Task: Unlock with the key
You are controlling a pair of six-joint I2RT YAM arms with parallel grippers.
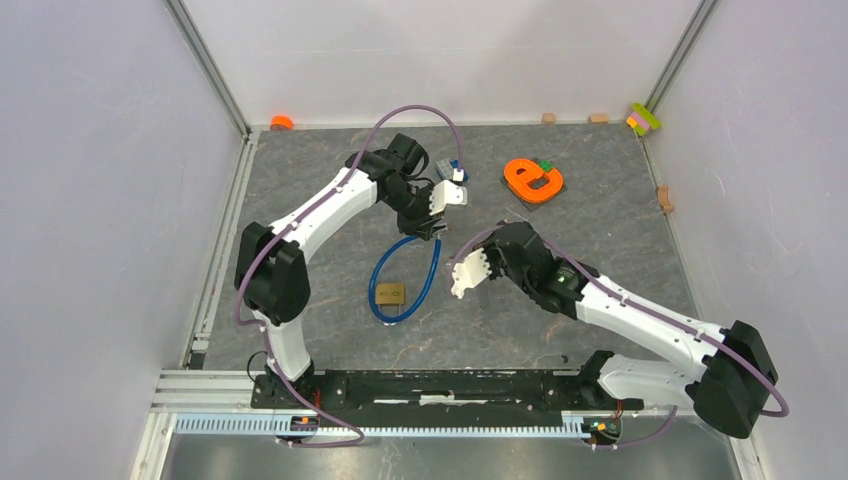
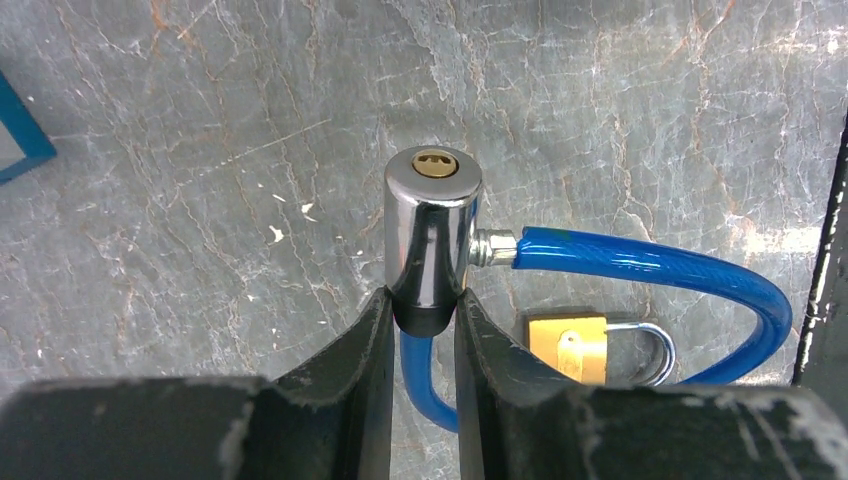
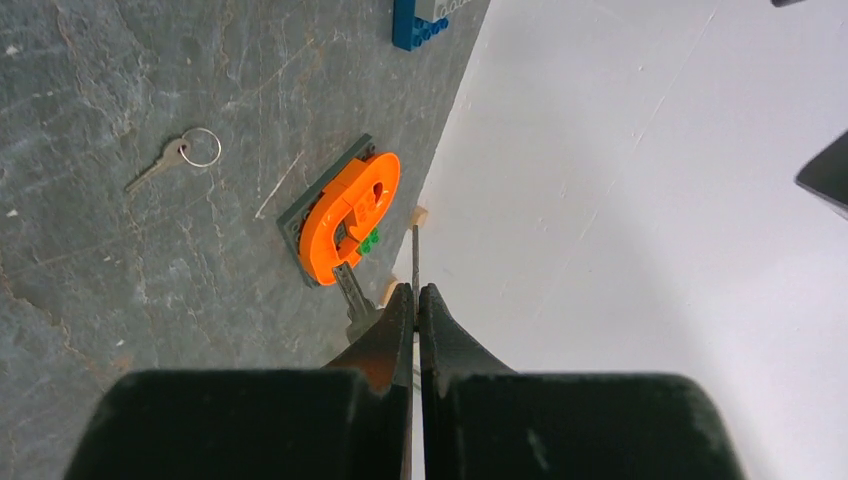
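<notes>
My left gripper (image 2: 425,300) is shut on the lower end of the chrome lock cylinder (image 2: 432,230) and holds it upright, with the brass keyhole (image 2: 435,163) facing up. The blue cable (image 2: 650,265) runs out of the cylinder's side and loops over the table (image 1: 405,285). In the top view my left gripper (image 1: 447,195) is at the middle rear. My right gripper (image 3: 415,295), also in the top view (image 1: 466,273), is shut on a key (image 3: 414,250) seen edge-on. A second key (image 3: 352,290) hangs beside its left finger. The two grippers are apart.
A brass padlock (image 2: 570,345) lies inside the cable loop (image 1: 391,294). A loose key on a ring (image 3: 185,155) lies on the table. An orange letter on a grey plate (image 1: 533,180) sits at the rear right. Small blocks (image 1: 598,118) line the back wall.
</notes>
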